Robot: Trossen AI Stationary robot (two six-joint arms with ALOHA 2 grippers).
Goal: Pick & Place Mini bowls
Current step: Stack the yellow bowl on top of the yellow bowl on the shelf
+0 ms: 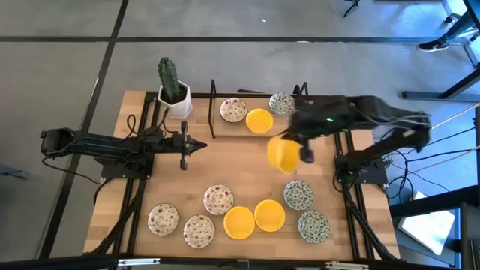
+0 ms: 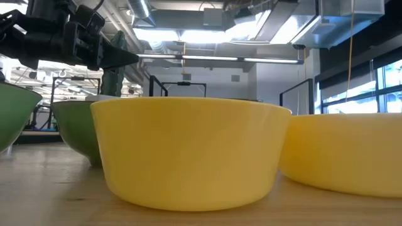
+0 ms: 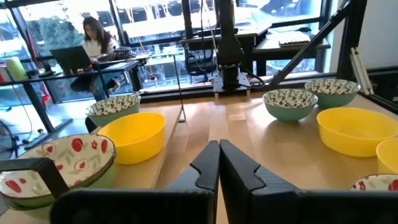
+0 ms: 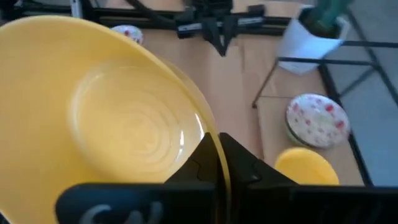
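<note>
**A thin rim pinch is all that holds the yellow bowl**

The right hand pinches the yellow bowl by its rim, fingers pressed onto the thin wall, with the bowl lifted off the counter and tilted on its edge in mid-air over the counter's right middle. The grip sits at one point on the rim, so the bowl's weight hangs to one side; a quick swing or jolt could likely twist it out of the fingers and drop it.

Below and nearby lie other mini bowls: two green-patterned bowls and two more yellow ones in the front row, and behind it a red-speckled bowl, a yellow bowl and a patterned one beside the wire rack. A fall or a low pass could knock these.

The left hand, fingers pressed together and empty, waits at the counter's left middle, pointing toward the centre; a wide sweep leftward could meet it. The cactus pot stands well apart.
</note>
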